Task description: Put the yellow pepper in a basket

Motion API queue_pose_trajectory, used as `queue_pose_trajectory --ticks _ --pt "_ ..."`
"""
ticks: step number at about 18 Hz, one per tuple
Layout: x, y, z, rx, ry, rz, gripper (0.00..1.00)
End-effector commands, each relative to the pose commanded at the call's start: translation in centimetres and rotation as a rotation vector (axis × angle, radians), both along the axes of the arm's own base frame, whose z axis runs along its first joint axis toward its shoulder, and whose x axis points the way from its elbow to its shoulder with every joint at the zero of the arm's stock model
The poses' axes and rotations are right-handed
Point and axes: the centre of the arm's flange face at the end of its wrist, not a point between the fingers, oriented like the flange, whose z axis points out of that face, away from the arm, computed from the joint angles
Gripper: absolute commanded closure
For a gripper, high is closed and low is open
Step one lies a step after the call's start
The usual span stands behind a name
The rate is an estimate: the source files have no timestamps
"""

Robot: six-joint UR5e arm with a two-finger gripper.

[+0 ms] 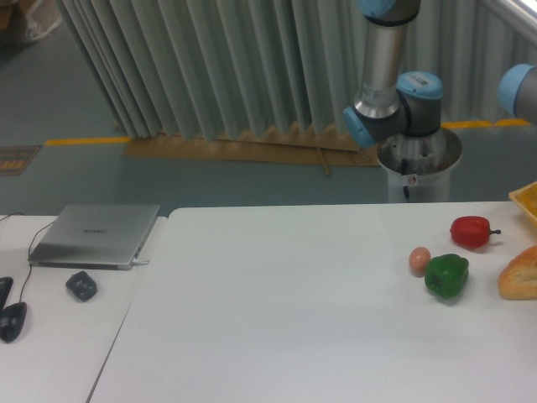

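Observation:
The yellow pepper is out of view. Only a corner of the bright yellow basket (526, 200) shows at the right edge of the frame, beside the table's far right end. The gripper is out of view as well; just the arm's base and lower joints (393, 109) stand behind the table's back edge, with another blue joint (518, 88) at the right edge.
A red pepper (471, 231), a green bell pepper (445, 275), a small egg-like object (419, 259) and a tan bread loaf (519, 273) lie at the table's right end. A closed laptop (96, 234), a dark lump (81, 285) and a mouse (12, 321) sit on the left table.

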Motion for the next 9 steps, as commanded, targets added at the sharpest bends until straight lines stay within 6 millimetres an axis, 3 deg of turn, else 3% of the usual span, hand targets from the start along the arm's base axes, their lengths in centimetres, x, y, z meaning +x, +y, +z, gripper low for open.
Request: queue_pose_trajectory --ticks 5,9 --pt "3.3 0.1 -0.8 -0.012 -0.058 0.012 0.00" --pt "3.8 0.4 -1.1 -0.018 -0.064 0.001 0.00"
